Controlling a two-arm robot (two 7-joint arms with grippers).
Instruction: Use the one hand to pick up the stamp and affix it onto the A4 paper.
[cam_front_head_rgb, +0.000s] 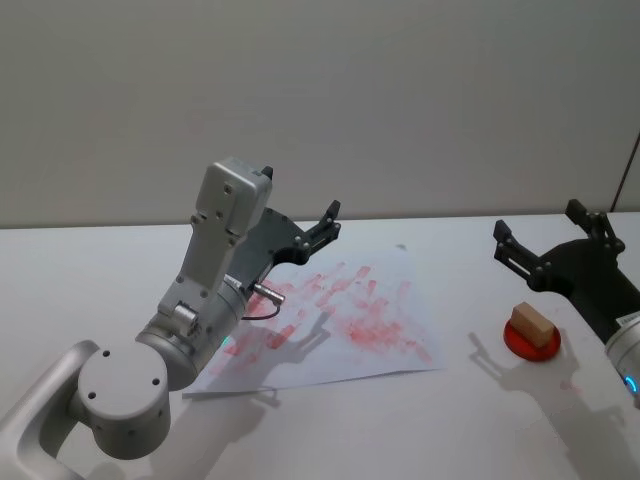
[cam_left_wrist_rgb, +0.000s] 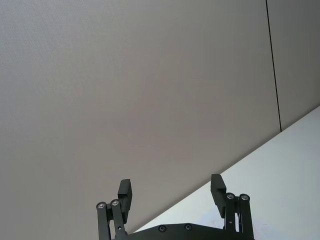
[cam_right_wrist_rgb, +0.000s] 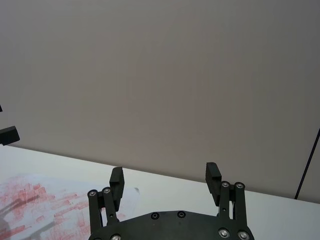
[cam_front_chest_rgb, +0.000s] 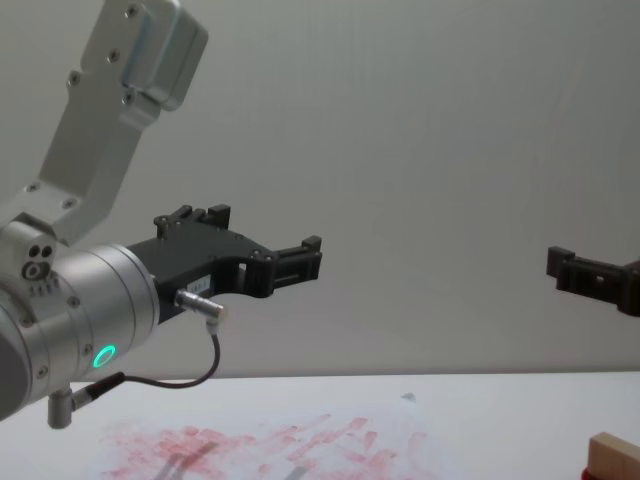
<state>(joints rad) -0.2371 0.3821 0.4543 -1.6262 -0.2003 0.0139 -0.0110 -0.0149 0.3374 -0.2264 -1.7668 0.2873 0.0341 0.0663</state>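
The stamp (cam_front_head_rgb: 531, 322), a small tan wooden block, stands on a flat red round pad (cam_front_head_rgb: 530, 345) at the right of the table; its corner shows in the chest view (cam_front_chest_rgb: 613, 456). My right gripper (cam_front_head_rgb: 540, 224) hovers above and just behind it, open and empty, with its fingers wide apart (cam_right_wrist_rgb: 164, 176) (cam_front_chest_rgb: 562, 264). The A4 paper (cam_front_head_rgb: 400, 295), smeared with red ink, lies flat mid-table (cam_front_chest_rgb: 270, 445) (cam_right_wrist_rgb: 30, 205). My left gripper (cam_front_head_rgb: 318, 232) is raised over the paper's far left part, open with nothing in it (cam_left_wrist_rgb: 170, 187) (cam_front_chest_rgb: 306, 260).
A white table (cam_front_head_rgb: 100, 280) carries everything and ends at a plain grey wall (cam_front_head_rgb: 400, 100) behind. A thin dark vertical line (cam_front_head_rgb: 628, 170) runs down the wall at the far right. Bare tabletop lies in front of the paper and the pad.
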